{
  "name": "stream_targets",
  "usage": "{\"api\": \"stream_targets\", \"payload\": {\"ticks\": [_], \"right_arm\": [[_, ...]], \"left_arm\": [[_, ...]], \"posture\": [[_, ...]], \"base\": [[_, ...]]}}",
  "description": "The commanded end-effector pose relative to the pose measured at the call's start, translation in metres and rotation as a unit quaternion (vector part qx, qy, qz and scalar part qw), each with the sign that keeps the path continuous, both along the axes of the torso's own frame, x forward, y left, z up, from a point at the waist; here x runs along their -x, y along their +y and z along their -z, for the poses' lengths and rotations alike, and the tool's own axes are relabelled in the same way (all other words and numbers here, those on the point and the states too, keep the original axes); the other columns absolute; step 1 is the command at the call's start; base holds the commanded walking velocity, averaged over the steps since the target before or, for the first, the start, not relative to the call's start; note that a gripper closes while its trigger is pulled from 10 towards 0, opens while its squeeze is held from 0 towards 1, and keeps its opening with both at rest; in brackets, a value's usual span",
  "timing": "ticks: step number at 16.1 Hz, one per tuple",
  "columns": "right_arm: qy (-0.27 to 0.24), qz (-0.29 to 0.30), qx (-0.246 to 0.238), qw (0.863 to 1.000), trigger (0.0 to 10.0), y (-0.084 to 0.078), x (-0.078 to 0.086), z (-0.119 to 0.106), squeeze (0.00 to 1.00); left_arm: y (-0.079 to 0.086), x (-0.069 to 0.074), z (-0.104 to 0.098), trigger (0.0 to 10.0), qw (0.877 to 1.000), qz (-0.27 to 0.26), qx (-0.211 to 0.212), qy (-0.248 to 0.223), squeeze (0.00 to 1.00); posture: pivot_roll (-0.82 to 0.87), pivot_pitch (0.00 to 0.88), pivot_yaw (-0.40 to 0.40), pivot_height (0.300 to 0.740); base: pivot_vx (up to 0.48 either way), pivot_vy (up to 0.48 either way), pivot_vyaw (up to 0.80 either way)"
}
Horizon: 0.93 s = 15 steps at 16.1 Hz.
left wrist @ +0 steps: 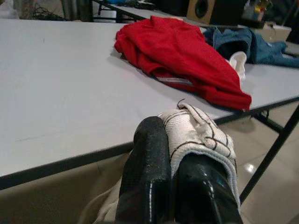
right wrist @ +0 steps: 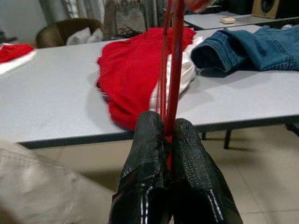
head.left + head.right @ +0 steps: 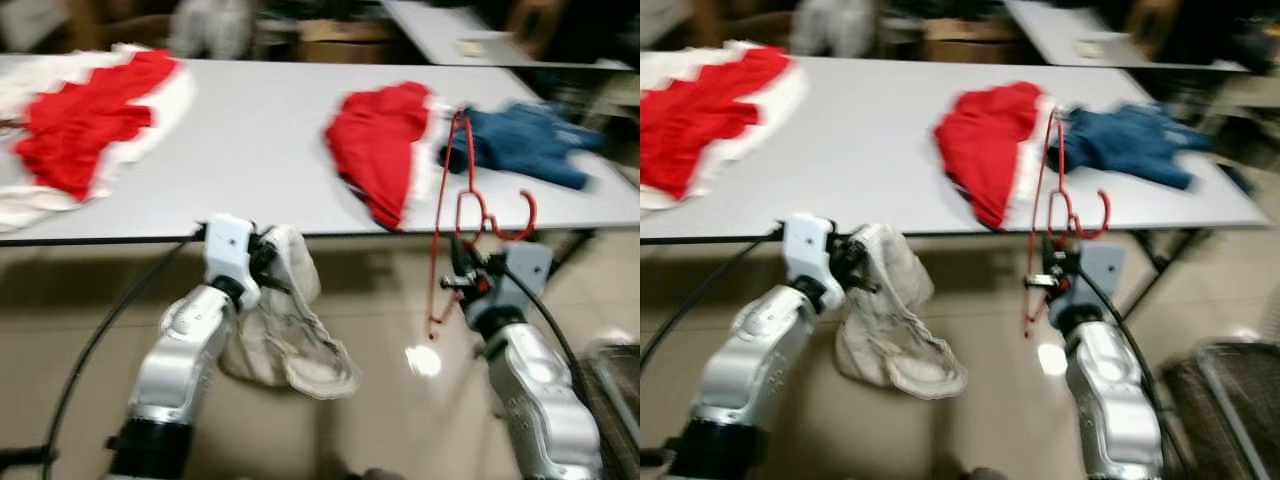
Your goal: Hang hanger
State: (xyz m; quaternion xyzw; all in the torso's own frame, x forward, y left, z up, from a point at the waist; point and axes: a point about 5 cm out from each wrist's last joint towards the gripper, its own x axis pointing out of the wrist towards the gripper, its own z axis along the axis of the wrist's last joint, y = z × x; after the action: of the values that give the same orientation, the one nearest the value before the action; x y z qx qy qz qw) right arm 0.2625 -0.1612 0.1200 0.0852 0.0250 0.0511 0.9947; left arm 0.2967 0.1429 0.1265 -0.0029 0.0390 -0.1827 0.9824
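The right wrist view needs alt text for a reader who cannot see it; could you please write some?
The right pincer is shut on a thin red hanger that rises out of frame. Beyond it, a grey table holds a red and white garment and blue jeans.

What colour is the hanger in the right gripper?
Red: the hanger in the right gripper shows best in the left eye view.
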Motion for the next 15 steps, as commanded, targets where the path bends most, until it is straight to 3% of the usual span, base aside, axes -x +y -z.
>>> {"api": "stream_targets", "payload": {"ticks": [1, 4, 8, 10, 15], "right_arm": [[-0.003, 0.008, 0.006, 1.000, 10.0, -0.0055, 0.0003, -0.0024, 0.00], [-0.005, 0.006, 0.010, 1.000, 10.0, -0.0050, -0.0003, -0.0033, 0.00], [0.000, 0.003, 0.018, 1.000, 10.0, -0.0081, -0.0004, 0.0015, 0.00], [0.009, -0.010, 0.024, 1.000, 10.0, -0.0098, -0.0010, 0.0053, 0.00], [0.007, -0.022, 0.029, 0.999, 10.0, -0.0093, -0.0014, 0.0036, 0.00]], "left_arm": [[-0.0033, -0.0018, -0.0123, 10.0, 1.000, 0.004, 0.001, -0.031, 0.00], [-0.0040, -0.0019, -0.0117, 10.0, 0.999, 0.005, -0.003, -0.031, 0.00], [-0.0047, -0.0010, -0.0101, 10.0, 1.000, 0.005, -0.009, -0.030, 0.00], [-0.0010, -0.0029, -0.0093, 10.0, 1.000, -0.017, 0.003, -0.020, 0.00], [-0.0025, -0.0040, -0.0179, 10.0, 0.999, 0.000, -0.001, -0.053, 0.00]], "posture": [[-0.11, 0.033, -0.009, 0.740], [-0.11, 0.026, -0.009, 0.740], [-0.11, 0.020, -0.009, 0.740], [-0.11, 0.017, -0.008, 0.740], [-0.11, 0.016, -0.008, 0.740]], "base": [[0.000, 0.000, -0.80], [0.000, -0.114, -0.74], [0.000, -0.357, 0.00], [0.000, 0.000, 0.00], [0.000, 0.000, 0.00]]}}
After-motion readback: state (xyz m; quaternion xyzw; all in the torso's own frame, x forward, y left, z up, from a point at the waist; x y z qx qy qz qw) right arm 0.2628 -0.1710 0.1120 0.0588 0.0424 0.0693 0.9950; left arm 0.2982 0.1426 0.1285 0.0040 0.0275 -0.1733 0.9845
